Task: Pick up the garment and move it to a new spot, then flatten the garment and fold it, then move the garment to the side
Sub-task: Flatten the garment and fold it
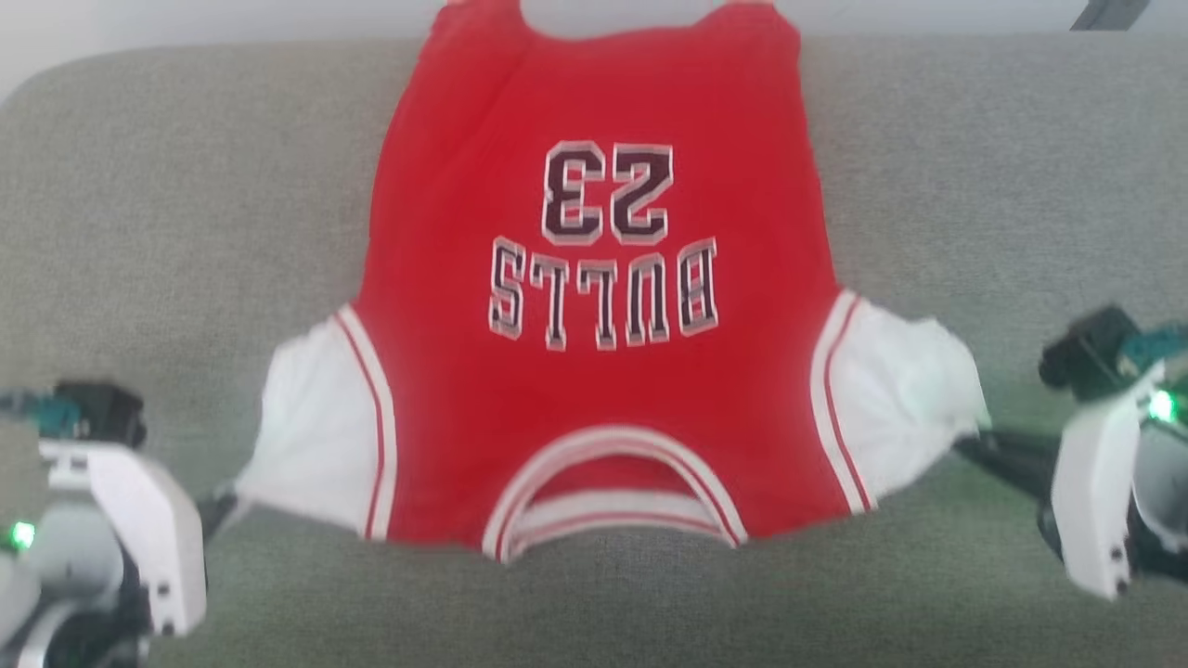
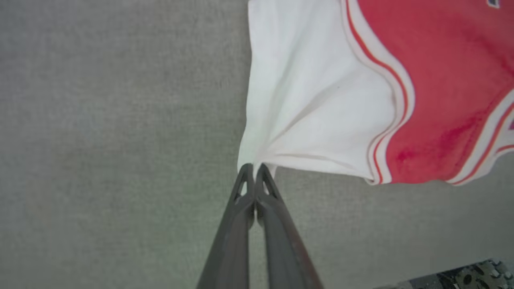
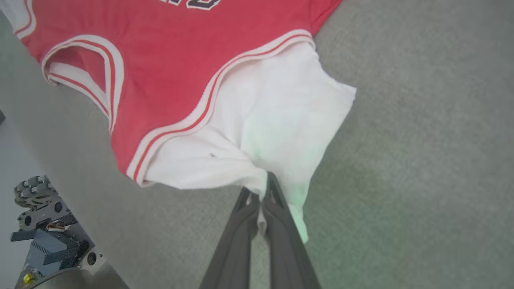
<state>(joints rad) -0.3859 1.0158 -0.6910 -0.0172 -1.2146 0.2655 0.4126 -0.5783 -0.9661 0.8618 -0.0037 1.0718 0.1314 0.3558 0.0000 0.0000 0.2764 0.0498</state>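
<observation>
- Garment (image 1: 603, 399) lies spread on the grey cushion (image 1: 139, 213).
- Left gripper (image 2: 254, 166) pinches one white sleeve (image 2: 313, 100), right gripper (image 3: 263, 180) the other.
- Flattening, I judge; next I pull outward evenly; blur may hide wrinkles.

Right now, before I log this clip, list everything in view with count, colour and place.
Garment: one, red jersey with white short sleeves, striped trim, dark "BULLS" and "23"; spread out mid-surface, neck opening toward the robot.
Upholstered surface: one, grey-green, under the garment.
Machinery: one patch, grey, past the surface's edge in the right wrist view; too partial to identify.
Left gripper: one, dark, shut on the corner of the white sleeve on the robot's left.
Right gripper: one, dark, shut on the white sleeve on the robot's right.
Left wrist housing and right wrist housing: one each, white with a green light, head view's lower corners.
</observation>
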